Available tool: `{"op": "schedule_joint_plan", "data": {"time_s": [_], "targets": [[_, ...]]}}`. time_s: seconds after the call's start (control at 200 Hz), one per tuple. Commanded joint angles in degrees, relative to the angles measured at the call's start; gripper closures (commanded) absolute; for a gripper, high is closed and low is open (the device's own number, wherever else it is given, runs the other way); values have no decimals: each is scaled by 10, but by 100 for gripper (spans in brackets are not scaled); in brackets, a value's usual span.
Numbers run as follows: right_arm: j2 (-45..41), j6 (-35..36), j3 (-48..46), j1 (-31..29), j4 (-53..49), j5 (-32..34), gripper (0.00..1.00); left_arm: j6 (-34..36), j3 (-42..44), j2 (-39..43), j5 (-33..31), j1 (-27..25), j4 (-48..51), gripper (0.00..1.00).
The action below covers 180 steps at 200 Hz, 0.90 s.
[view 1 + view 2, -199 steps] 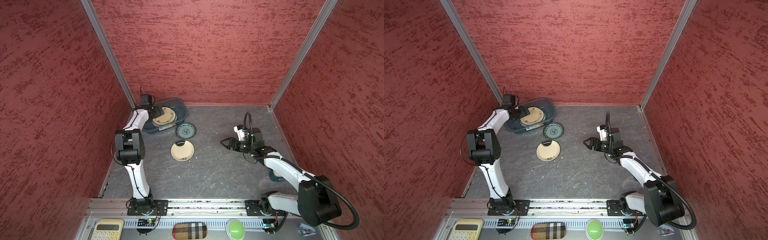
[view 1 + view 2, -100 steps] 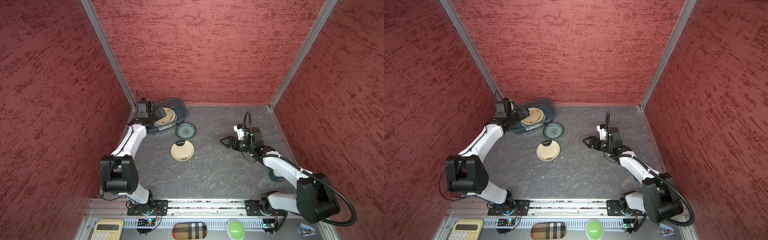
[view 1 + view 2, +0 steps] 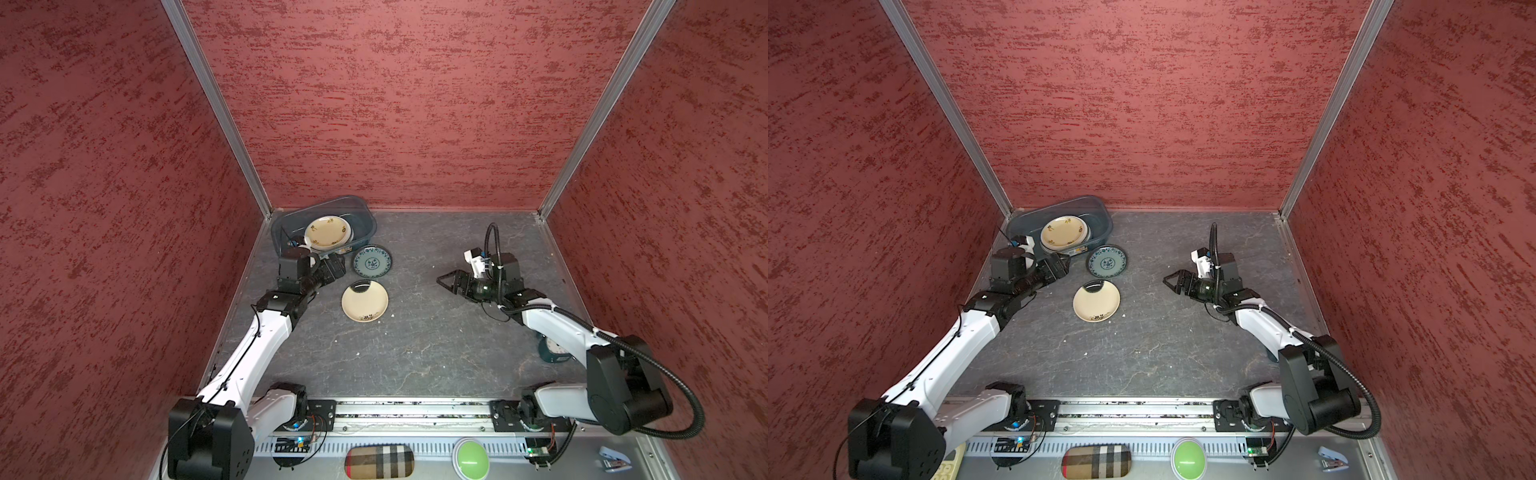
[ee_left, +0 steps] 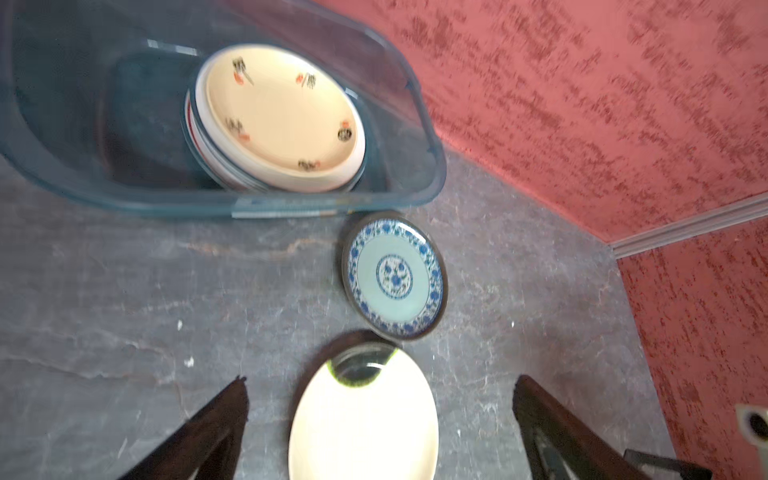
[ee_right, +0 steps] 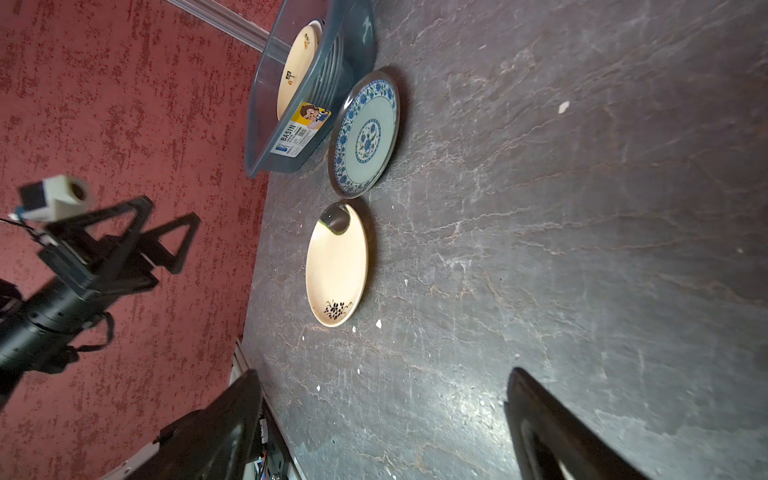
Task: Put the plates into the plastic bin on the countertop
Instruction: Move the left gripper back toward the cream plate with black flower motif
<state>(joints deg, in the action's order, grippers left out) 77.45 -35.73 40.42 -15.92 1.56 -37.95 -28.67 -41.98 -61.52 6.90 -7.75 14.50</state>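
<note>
Two plates out in plain sight: a teal-patterned plate [image 3: 372, 260] lay flat on the counter [image 3: 415, 353], just beside the near wall of the plastic bin [image 3: 368, 226]. A cream plate [image 3: 365, 300] lay a little nearer the robot.
Bin contents: a stack of plates, topped by a cream plate with small motifs [image 3: 327, 231], sat towards one end of the bin in the far left corner.
Uncertain item: a teal round thing [image 3: 550, 351] was half hidden under the right arm; I could not tell whether it was a plate.
Left claw [image 3: 338, 266]: fingers wide apart and empty, well above the counter, just short of the bin and beside both loose plates.
Right claw [image 3: 444, 281]: fingers apart, holding nothing, well clear of the plates.
Step in hand: probably the reach for the next plate, since the left wrist view framed the cream plate between the fingers.
Next move: likely a descent onto that plate's rim. The plate lay flat, so one finger would have to get under the edge.
Change from a second earlier: the left claw had come out from over the bin and risen a little as the arm drew back. The right arm and the plates had barely moved.
</note>
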Motion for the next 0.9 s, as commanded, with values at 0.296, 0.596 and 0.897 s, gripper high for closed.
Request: {"op": "schedule_joint_plan", "data": {"time_s": [0.296,0.596,0.897], "targets": [[25,-66,31,-10,63,-13,7,-61,126,14,112,-4,-66,0],[83,-79,54,-28,86,-25,7,-90,153,-56,182,5,-150,1],[106,-102,60,-34,116,-9,7,-87,153,-150,196,22,-218,16]]}}
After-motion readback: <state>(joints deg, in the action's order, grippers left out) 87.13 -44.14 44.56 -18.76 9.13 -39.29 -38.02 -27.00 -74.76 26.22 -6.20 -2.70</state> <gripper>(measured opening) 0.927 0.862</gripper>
